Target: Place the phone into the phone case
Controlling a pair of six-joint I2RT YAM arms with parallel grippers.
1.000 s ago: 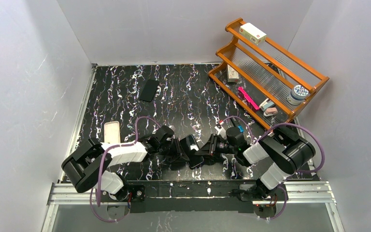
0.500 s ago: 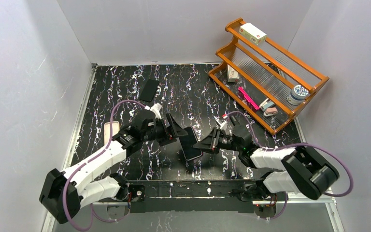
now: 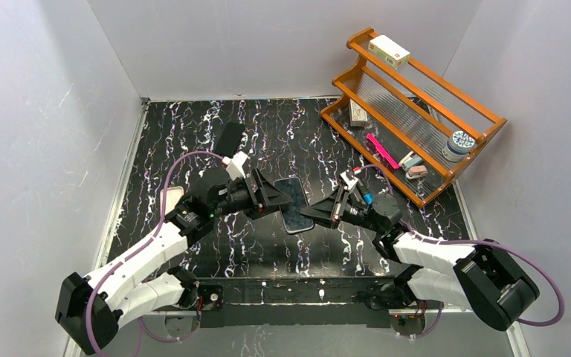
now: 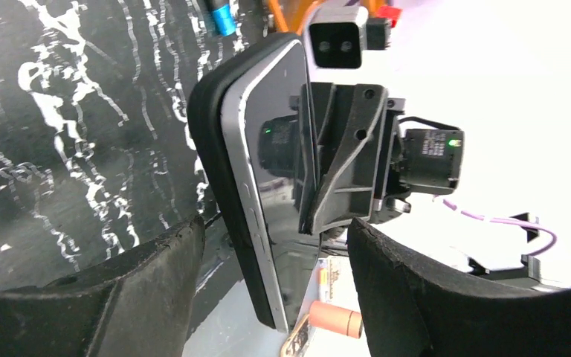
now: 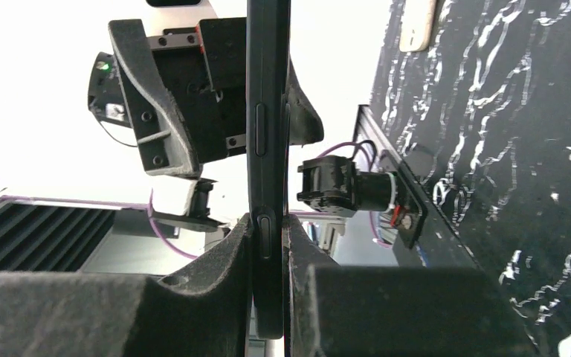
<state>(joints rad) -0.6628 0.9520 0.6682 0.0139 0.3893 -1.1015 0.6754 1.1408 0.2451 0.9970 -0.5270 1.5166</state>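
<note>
The phone [image 3: 292, 205], with the black phone case [image 4: 207, 141] on its back, hangs above the middle of the table [image 3: 193, 149], between the two grippers. Its long axis runs from the far side toward the arm bases, and the screen side shows from above. The right gripper [image 3: 317, 213] is clenched on the phone, its arm stretched well above the table toward the left. The left gripper [image 3: 271, 195] is released, with its fingers [image 4: 141, 282] spread on both sides of the phone and its forearm reaching in from the left.

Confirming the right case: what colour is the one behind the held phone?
The case is black, beside the phone's silver edge; clearest in left wrist view.
</note>
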